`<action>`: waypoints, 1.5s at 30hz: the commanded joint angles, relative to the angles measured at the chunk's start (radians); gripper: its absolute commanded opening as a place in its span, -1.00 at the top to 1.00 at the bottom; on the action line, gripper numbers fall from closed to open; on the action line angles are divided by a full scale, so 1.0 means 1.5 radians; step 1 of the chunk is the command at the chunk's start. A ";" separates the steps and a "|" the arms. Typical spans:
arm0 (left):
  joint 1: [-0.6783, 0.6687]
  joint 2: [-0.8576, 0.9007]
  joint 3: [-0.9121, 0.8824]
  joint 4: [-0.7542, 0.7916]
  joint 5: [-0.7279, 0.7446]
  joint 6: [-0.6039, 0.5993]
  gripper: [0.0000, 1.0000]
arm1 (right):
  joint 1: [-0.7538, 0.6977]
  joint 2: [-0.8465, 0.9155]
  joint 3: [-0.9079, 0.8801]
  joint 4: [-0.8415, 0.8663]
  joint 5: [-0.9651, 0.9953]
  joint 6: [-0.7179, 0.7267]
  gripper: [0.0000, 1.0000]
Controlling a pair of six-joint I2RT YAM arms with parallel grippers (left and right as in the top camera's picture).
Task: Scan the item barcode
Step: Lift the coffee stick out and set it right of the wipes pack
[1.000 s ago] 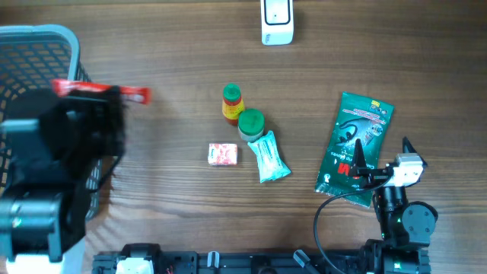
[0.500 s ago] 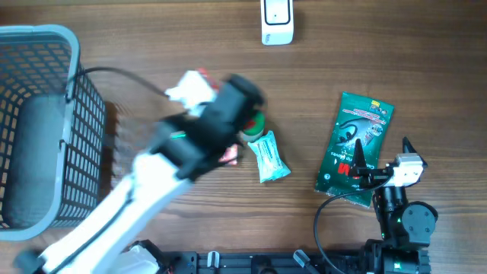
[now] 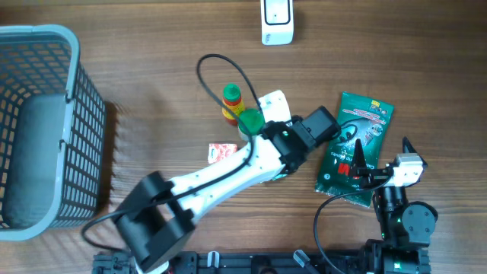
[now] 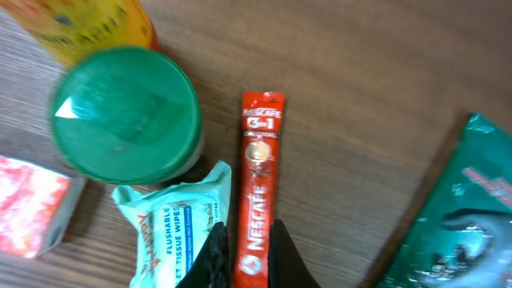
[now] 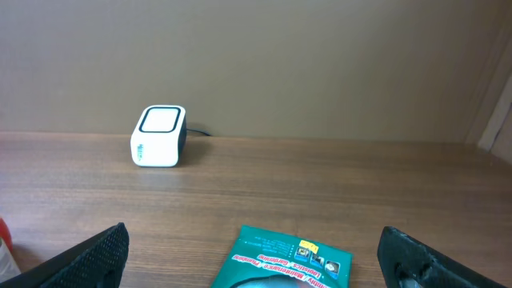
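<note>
One scanner (image 3: 276,20), one basket (image 3: 46,34), two bottles (image 3: 232,103) and two pouches (image 3: 365,122) share the table (image 3: 152,61). The left hand (image 4: 244,256) grips one red, white-lettered Nescafé stick (image 4: 258,184); the right hand (image 5: 252,260) stands open.

A white scanner (image 5: 158,136) stands on the table (image 5: 360,184) beyond a green packet (image 5: 284,258).

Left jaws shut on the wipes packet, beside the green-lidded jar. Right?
No: the left jaws are shut on the red Nescafe stick, beside the green-lidded jar; the wipes packet lies loose alongside. The left wrist view shows it.
</note>
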 commanded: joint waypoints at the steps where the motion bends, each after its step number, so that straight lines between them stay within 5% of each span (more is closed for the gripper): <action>1: -0.003 0.035 0.001 0.022 0.022 0.059 0.92 | 0.002 -0.001 -0.001 0.002 0.007 0.005 -0.99; 8: -0.003 0.057 0.001 0.034 0.031 0.070 0.92 | 0.002 -0.001 -0.001 0.002 0.006 0.005 -0.99; 11: -0.001 0.044 0.001 0.048 0.028 0.081 0.44 | 0.002 -0.001 -0.001 0.002 0.006 0.005 -0.99; 14: -0.001 0.020 0.001 0.084 0.020 0.158 -0.51 | 0.002 -0.001 -0.001 0.002 0.007 0.005 -0.99; 17: -0.001 -0.017 0.014 0.121 -0.019 0.237 -1.00 | 0.002 -0.001 -0.001 0.002 0.006 0.005 -1.00; 23: -0.001 -0.097 0.102 0.188 -0.136 0.331 -0.99 | 0.002 -0.001 -0.001 0.002 0.006 0.005 -0.99; 31: -0.001 -0.195 0.178 0.309 -0.208 0.567 -0.99 | 0.002 -0.001 -0.001 0.003 0.006 0.005 -0.99; 38: 0.001 -0.241 0.177 0.380 -0.290 0.916 -0.99 | 0.002 -0.001 -0.001 0.002 0.006 0.005 -0.99; 45: 0.028 -0.280 0.173 0.380 -0.278 0.934 -1.00 | 0.002 -0.001 -0.001 0.002 0.006 0.005 -1.00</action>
